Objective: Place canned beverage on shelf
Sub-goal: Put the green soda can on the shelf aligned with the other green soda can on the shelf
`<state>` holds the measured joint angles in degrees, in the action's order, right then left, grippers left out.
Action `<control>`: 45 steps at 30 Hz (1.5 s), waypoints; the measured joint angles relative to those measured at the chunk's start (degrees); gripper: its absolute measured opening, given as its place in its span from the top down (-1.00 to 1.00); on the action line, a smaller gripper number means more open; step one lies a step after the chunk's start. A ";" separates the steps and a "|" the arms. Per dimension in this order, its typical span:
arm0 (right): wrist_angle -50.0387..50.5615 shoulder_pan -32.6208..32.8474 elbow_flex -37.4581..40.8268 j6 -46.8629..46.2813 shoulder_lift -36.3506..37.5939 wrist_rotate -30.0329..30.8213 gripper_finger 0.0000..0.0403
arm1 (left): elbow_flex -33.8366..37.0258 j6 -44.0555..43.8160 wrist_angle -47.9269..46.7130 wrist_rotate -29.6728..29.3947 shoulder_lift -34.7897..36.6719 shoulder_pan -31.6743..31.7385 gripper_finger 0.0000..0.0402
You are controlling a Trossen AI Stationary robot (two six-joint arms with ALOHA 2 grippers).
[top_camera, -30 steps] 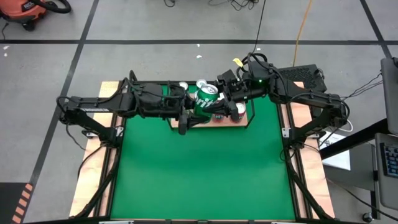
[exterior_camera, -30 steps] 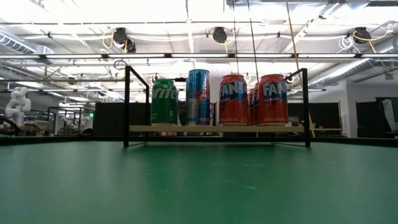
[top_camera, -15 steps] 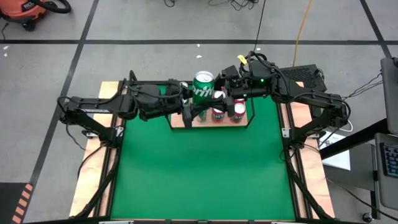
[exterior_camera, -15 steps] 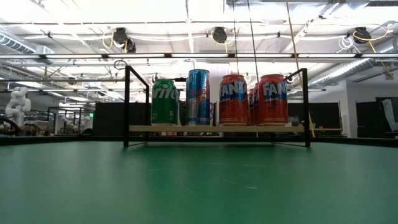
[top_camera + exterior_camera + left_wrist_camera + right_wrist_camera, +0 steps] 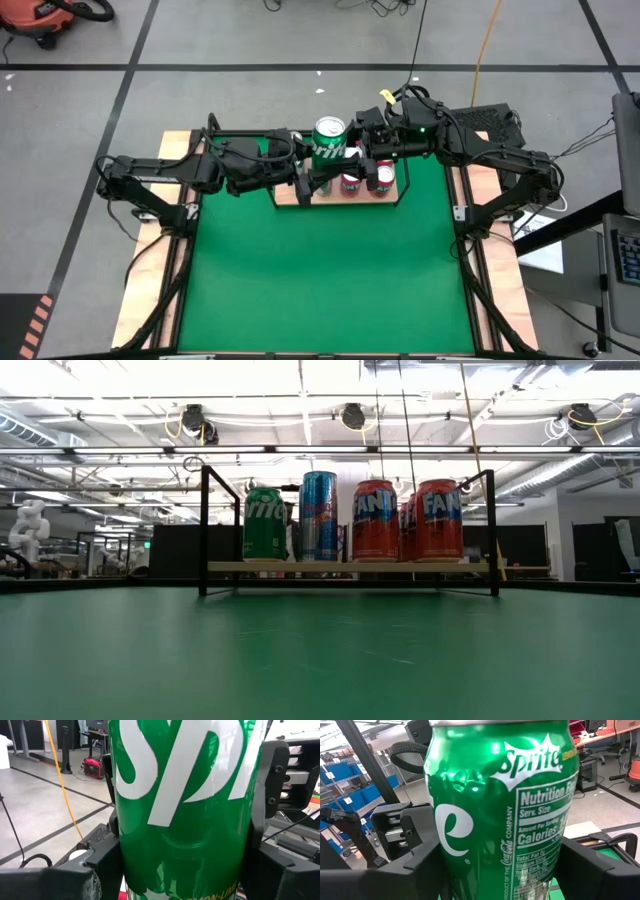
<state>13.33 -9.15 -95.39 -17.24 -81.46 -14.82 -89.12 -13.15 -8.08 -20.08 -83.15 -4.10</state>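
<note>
A green Sprite can (image 5: pixel 328 146) is held upright above the far part of the table, between my two grippers. My left gripper (image 5: pixel 318 176) reaches it from the table's left. My right gripper (image 5: pixel 352 154) reaches it from the right. Both are shut on it. The can fills the left wrist view (image 5: pixel 182 810) and the right wrist view (image 5: pixel 505 815). The shelf (image 5: pixel 350 567), a light-wood board with a black rail (image 5: pixel 404 192), holds another Sprite can (image 5: pixel 265 523), a blue can (image 5: pixel 319 516) and Fanta cans (image 5: pixel 438 520). The low view shows neither gripper nor the held can. My left gripper pinches the can's round wall (image 5: pixel 128 855) between its two fingers (image 5: pixel 102 870), one on each side. The fingers come level from the table's left. The can stands upright, lifted clear. My right gripper pinches the same can's wall (image 5: pixel 445 865) between its two fingers (image 5: pixel 420 865), opposite my left gripper (image 5: pixel 395 835). The fingers come level from the table's right. The can's top rim shows above them.
The green mat (image 5: pixel 320 270) spreads toward the near edge in front of the shelf. Pale wooden strips (image 5: pixel 150 290) run along the table's sides. The shelf's black rail posts (image 5: pixel 203 530) stand at its corners.
The Sprite can was tilted a second ago; it now stands upright and has gone a little toward the table's far edge and up. Both grippers have moved with it and have stayed nearly still over the last half second.
</note>
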 joint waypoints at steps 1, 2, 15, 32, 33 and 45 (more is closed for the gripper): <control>-0.05 0.00 0.00 -0.01 -0.01 0.01 -0.42 | 0.00 -0.02 -0.06 0.00 0.00 0.00 -0.47; -0.10 0.00 0.00 -0.05 -0.01 0.02 -0.43 | 0.00 -0.35 -0.06 -0.04 0.00 0.00 -0.47; -1.32 -0.26 0.09 -0.70 0.12 0.19 -0.46 | 0.00 -4.63 -1.82 0.36 2.70 -0.17 -0.97; 5.96 0.75 0.17 1.69 -0.93 -0.51 -0.46 | -0.13 -5.75 -6.84 4.99 11.06 2.13 -0.95; 6.17 0.99 0.17 2.62 -1.06 -0.60 -0.46 | -0.11 -5.75 -6.91 6.91 10.97 2.69 -0.95; 8.02 2.14 0.11 7.32 -3.59 -1.82 -0.46 | -0.07 -2.41 -13.75 19.37 9.17 6.40 -0.95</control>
<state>21.35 -7.01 -95.29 -9.92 -85.05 -16.64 -89.19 -15.57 -21.83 -0.70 -73.99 2.30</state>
